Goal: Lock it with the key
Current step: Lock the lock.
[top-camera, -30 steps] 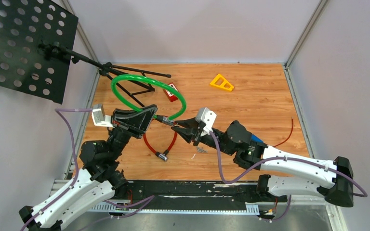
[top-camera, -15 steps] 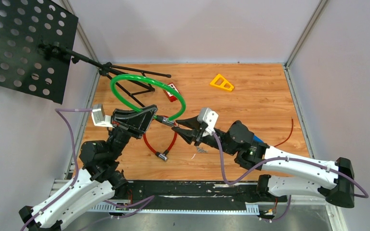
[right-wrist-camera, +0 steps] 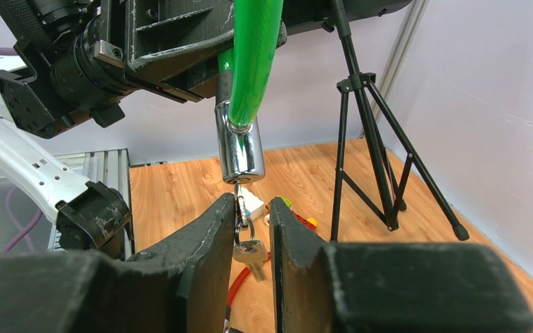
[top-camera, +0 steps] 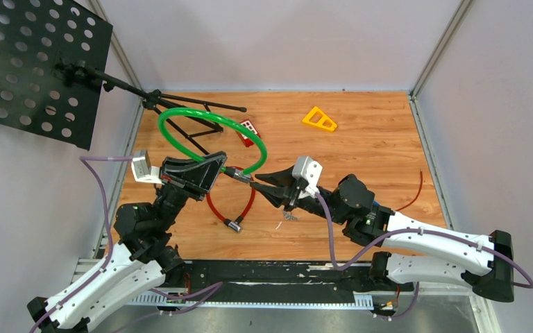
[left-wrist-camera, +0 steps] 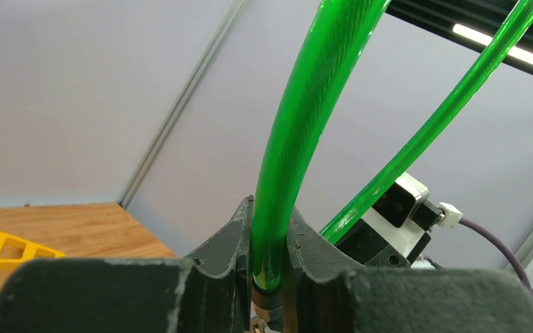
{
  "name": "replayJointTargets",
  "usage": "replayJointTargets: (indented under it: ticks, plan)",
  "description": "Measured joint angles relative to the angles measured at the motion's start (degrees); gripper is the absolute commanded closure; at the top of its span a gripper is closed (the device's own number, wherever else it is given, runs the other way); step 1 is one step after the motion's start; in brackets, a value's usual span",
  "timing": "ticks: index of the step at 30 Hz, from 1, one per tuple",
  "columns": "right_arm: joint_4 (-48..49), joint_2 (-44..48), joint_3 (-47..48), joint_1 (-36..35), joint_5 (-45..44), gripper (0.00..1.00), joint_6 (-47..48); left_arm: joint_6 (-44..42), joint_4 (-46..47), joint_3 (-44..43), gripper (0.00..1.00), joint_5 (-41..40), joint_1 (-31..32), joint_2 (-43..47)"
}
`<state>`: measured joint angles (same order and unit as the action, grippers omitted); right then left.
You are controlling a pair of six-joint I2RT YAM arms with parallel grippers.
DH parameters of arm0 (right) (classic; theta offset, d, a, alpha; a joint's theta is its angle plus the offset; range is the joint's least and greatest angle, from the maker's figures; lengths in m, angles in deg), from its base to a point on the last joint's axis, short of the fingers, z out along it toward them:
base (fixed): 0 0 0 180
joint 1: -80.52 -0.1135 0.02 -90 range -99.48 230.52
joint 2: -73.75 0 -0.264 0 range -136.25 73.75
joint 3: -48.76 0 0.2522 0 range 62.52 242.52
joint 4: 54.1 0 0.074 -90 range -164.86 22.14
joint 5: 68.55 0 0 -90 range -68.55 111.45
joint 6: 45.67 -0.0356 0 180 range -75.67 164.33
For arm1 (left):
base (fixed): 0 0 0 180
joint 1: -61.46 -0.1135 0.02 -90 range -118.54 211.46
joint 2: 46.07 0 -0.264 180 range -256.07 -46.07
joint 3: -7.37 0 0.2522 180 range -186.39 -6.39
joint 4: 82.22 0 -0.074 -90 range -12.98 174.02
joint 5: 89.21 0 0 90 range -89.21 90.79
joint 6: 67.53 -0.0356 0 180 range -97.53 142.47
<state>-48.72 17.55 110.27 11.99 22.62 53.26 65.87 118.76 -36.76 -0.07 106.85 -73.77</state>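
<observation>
A green cable lock (top-camera: 180, 114) loops above the wooden table. My left gripper (top-camera: 216, 165) is shut on its cable just above the end, as the left wrist view (left-wrist-camera: 271, 277) shows. The chrome lock cylinder (right-wrist-camera: 241, 149) hangs at that end with a key (right-wrist-camera: 239, 207) stuck in its bottom. A ring with a second key (right-wrist-camera: 250, 253) dangles from it. My right gripper (top-camera: 255, 184) sits right of the cylinder. In the right wrist view it (right-wrist-camera: 252, 208) is open around the key, which lies against the left finger (right-wrist-camera: 208, 236).
A black music stand (top-camera: 35, 69) with tripod legs (top-camera: 194, 128) stands at the back left. A red cable lock (top-camera: 232, 208) lies under the grippers. A yellow triangle (top-camera: 319, 119), a red block (top-camera: 248, 132), a red wire (top-camera: 416, 194) and small keys (top-camera: 289, 216) lie on the table.
The right arm's wrist and elbow have shifted a little to the right, while its fingertips stay at the lock cylinder. The left arm and the green lock have barely moved.
</observation>
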Motion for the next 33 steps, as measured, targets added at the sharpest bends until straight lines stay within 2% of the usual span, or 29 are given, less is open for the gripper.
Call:
replayJointTargets:
  ticks: [7,11,23,33]
  plan:
    - [0.0,-0.8,0.0,0.0,0.4,0.73,0.2,0.0,0.3,0.0,1.00,0.1,0.0,0.0]
    - [0.0,-1.2,0.0,0.0,0.5,0.87,0.5,0.0,0.3,0.0,1.00,0.2,0.0,0.0]
    - [0.0,-1.1,-0.1,0.0,0.2,1.00,0.6,0.0,0.2,0.0,1.00,0.1,0.0,0.0]
    - [-0.1,-1.1,-0.1,0.0,-0.6,1.00,0.6,0.0,-0.9,0.0,1.00,-0.6,0.0,0.6]
